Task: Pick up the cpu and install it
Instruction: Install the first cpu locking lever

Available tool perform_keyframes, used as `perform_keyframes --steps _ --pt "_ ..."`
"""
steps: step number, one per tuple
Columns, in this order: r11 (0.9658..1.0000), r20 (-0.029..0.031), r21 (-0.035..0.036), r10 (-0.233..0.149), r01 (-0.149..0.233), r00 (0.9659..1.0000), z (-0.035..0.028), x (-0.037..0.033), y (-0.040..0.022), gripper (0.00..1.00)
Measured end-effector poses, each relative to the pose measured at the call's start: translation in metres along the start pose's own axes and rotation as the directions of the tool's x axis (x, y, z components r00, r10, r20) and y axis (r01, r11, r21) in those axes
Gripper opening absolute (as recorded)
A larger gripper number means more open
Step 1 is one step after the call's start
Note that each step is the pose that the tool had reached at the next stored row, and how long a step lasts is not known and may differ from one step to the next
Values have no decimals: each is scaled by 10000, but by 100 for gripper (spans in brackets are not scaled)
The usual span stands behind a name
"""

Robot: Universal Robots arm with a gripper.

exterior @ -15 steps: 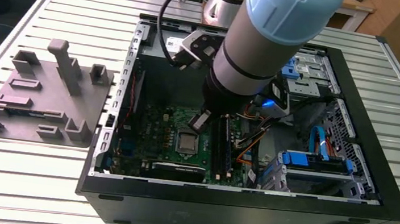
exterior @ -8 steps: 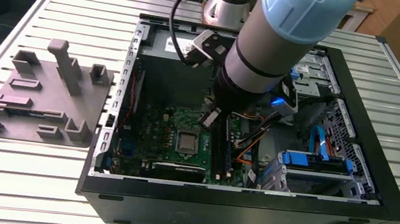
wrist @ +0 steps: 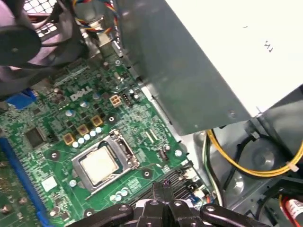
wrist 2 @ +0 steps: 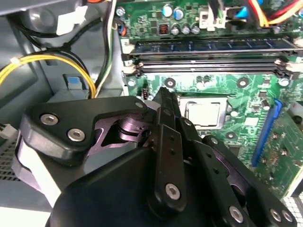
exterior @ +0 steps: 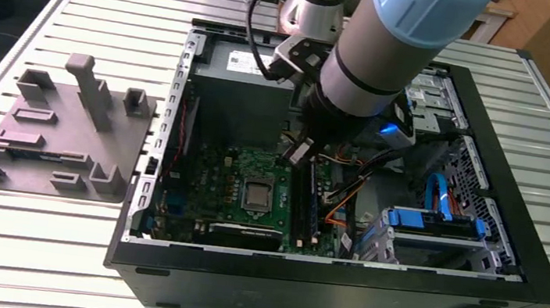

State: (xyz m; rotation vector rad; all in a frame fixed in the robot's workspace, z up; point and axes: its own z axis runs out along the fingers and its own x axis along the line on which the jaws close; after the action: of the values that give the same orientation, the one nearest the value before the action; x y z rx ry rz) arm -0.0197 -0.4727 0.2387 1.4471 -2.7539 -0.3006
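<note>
- Biggest thing on my screen is the slatted metal table [exterior: 22,249], with the open computer case [exterior: 343,288] lying flat on it.
- On the exterior view's left of the case there's a grey plate [exterior: 55,147] with little stands and slots on it, well apart from the arm.
- My arm [exterior: 393,50] reaches down into the case, near the grey power supply box [wrist: 199,61].
- The green board [wrist: 61,123] fills the case floor. 1 long black memory stick sits in its slot just beside the socket.
- The claw [wrist 2: 163,101] hangs over the board close to that stick. Its fingers [wrist 2: 165,142] look pressed together at the tip, with nothing between them as far as I can see.
- The cpu [wrist: 98,163] is lying flat inside the metal-framed socket [wrist: 125,150] in the middle of the board, silver top up. The claw is near it but not touching, off to the side of the socket in both wrist views.
</note>
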Motion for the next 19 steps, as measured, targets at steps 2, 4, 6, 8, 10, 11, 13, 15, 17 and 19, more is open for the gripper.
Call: perform_keyframes --steps 2,4,6,8,10,11,13,15,17,19 --pt "10000 0 1 1 -1 10000 6 -26 14 10" --pt "10000 1 0 0 0 10000 17 -71 44 10" --pt "10000 0 0 0 0 10000 26 -108 68 10" --pt "10000 0 0 0 0 10000 35 -129 82 10" --pt "10000 3 0 -1 1 10000 45 -132 93 10" --pt "10000 3 -1 -1 1 10000 51 -129 103 10" --pt "10000 -2 1 -1 1 10000 55 -114 125 10" --pt "10000 -2 -1 -9 9 10000 60 -107 140 10" --pt "10000 -5 -1 -26 26 10000 62 -100 150 10" --pt "10000 -8 -3 -43 43 10000 62 -99 152 10"
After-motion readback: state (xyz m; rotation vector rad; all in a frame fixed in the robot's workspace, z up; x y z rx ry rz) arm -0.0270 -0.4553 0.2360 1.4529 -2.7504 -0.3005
